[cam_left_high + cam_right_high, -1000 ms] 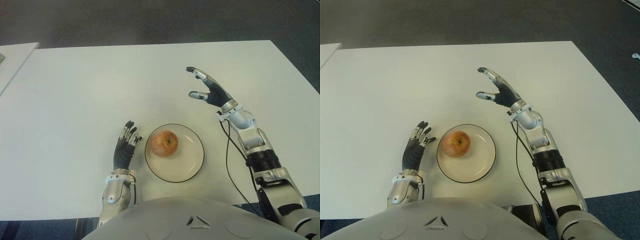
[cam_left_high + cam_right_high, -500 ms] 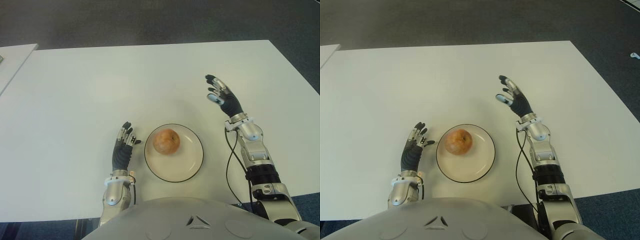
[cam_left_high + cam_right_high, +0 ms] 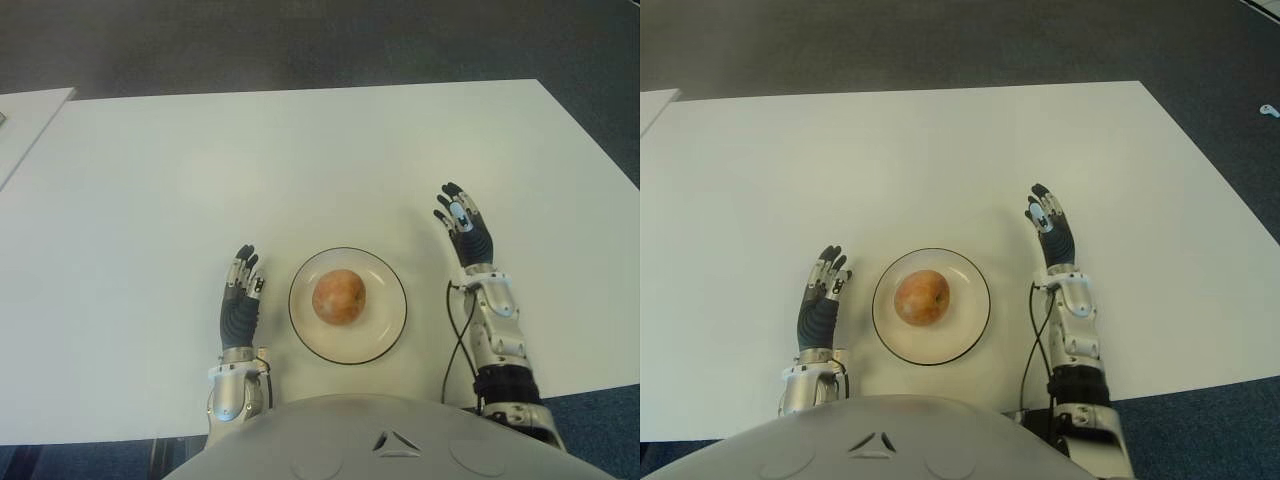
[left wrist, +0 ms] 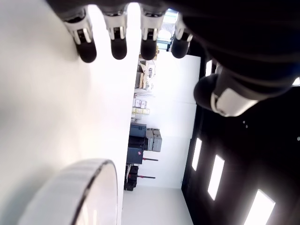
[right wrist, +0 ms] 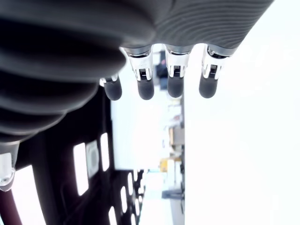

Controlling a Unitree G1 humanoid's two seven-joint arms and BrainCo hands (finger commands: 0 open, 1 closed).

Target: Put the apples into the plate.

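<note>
A reddish-yellow apple (image 3: 339,297) lies in the middle of a white plate with a dark rim (image 3: 392,321) near the table's front edge. My right hand (image 3: 463,224) shows just right of the plate, fingers stretched out and holding nothing. My left hand (image 3: 241,288) shows just left of the plate, fingers straight and empty as well. In the left wrist view the plate's rim (image 4: 89,187) appears well below the extended fingers (image 4: 118,42).
The white table (image 3: 200,170) stretches far beyond the plate. A second pale surface (image 3: 25,115) stands at the far left. Dark floor lies past the table's far and right edges.
My right hand has drawn back from above the table's middle, down toward the front edge beside the plate. The apple has rolled slightly within the plate. The left hand slid back a little.
</note>
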